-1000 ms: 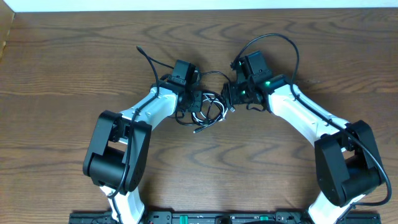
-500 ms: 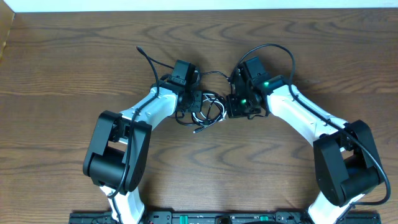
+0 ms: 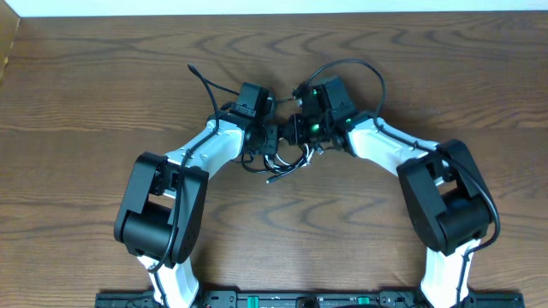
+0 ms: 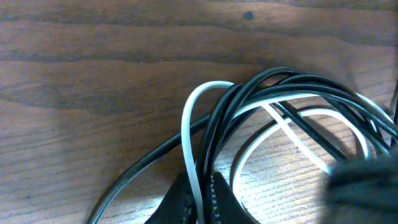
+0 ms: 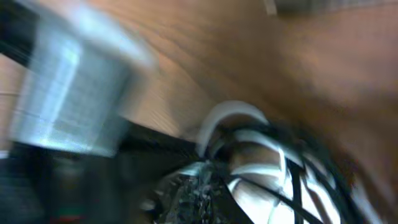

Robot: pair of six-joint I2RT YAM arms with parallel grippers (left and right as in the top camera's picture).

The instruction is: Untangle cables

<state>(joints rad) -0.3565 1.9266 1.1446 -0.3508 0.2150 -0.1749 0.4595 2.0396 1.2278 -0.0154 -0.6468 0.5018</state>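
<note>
The cables lie in a small tangle at the table's middle, white loops [image 3: 295,159] wound through black ones [image 3: 257,168]. A black strand runs down-left to a small tip. My left gripper [image 3: 268,144] is at the tangle's left side. In the left wrist view my left gripper [image 4: 202,202] is shut on a white strand [image 4: 188,124] and a black strand [image 4: 292,81] together. My right gripper [image 3: 297,130] is at the tangle's upper right edge. The right wrist view is blurred: my right gripper [image 5: 199,186] looks shut beside white loops [image 5: 230,115], and any pinched strand is hidden.
The right arm's own thick black wire [image 3: 364,67] arcs above its wrist. The brown wooden table [image 3: 86,103] ends at a pale far edge [image 3: 274,8]. A tan box corner [image 3: 7,47] shows at the far left.
My right gripper has swung left from beside the tangle onto its upper right edge and gone from open to shut. The left arm and its grip have not moved.
</note>
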